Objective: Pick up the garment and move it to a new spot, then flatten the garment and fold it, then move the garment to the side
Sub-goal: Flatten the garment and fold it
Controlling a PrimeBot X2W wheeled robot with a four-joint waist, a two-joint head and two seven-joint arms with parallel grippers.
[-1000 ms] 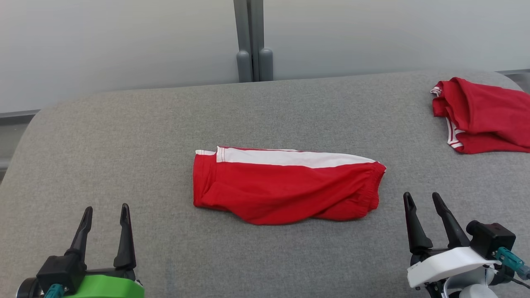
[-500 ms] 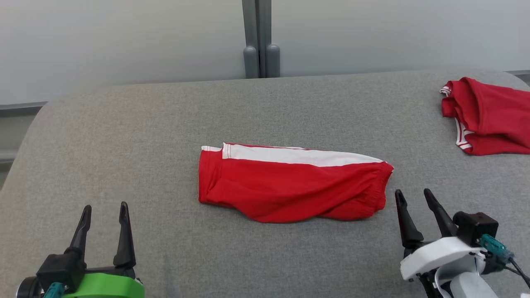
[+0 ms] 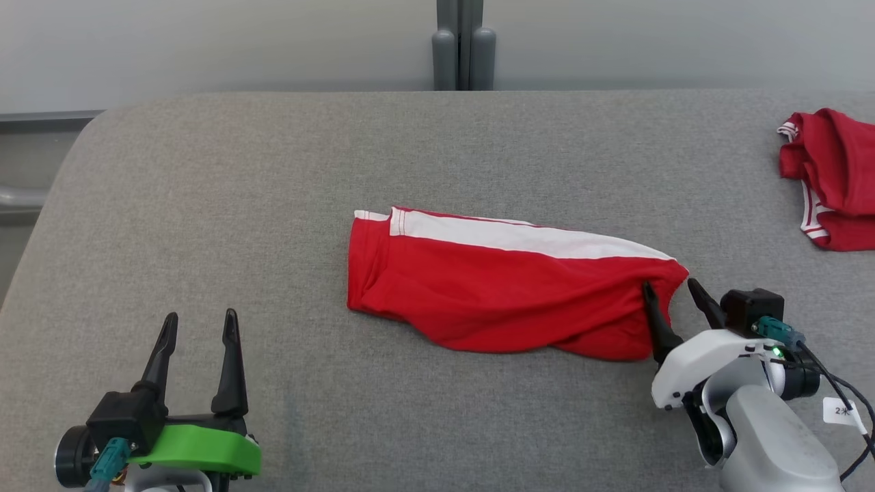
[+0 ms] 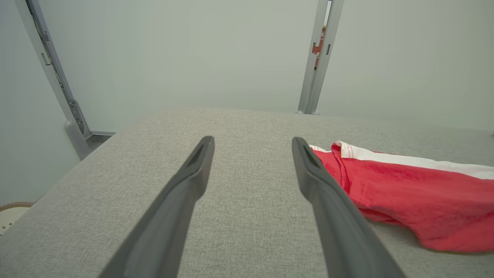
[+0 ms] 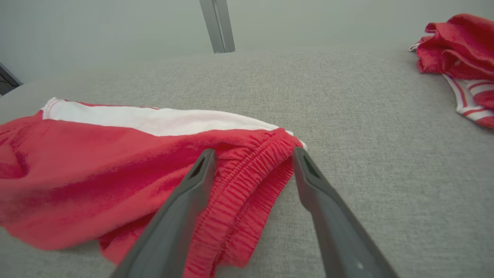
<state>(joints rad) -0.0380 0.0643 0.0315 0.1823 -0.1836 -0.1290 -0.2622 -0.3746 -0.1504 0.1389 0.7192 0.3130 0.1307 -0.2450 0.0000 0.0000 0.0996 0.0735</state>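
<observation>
**Right tool at waistband, grab not yet made**

garment [image 3: 499,294]: red shorts, white stripe along the far edge. Lies folded and fairly flat about mid-counter, long side running left to right, waistband [image 5: 247,181] at the end nearer the counter's right edge.
right tool [image 3: 668,284]: jaws apart, clamps nothing. Straddles the waistband corner, one finger over red cloth, the other just beside it above bare counter [image 3: 273,171].
left tool [image 3: 201,314]: jaws apart, empty. Hovers near the front-left corner, well apart from the garment.
second red garment [image 3: 834,178]: bunched by the counter's right edge, toward the far corner.

Likely step: grab for the move to the side.

Risks, judged not seen:
- Pinching only the top layer of the gathered waistband; would peel the fold open on lifting.
- Lifting by one end alone with the left tool idle; would let the free end sag, drag on the grey cloth surface and undo the fold.
- Closing too shallow on the elastic; could slip out mid-carry.
- Driving fingertips into the soft-looking counter cover; could snag it along with the garment.
- Setting down too far right; could land on the second red garment.

Writing: small white tag [image 3: 842,411] on the right arm's cable, starts with "2", rest too small to read. No brand or print found on either garment.
</observation>
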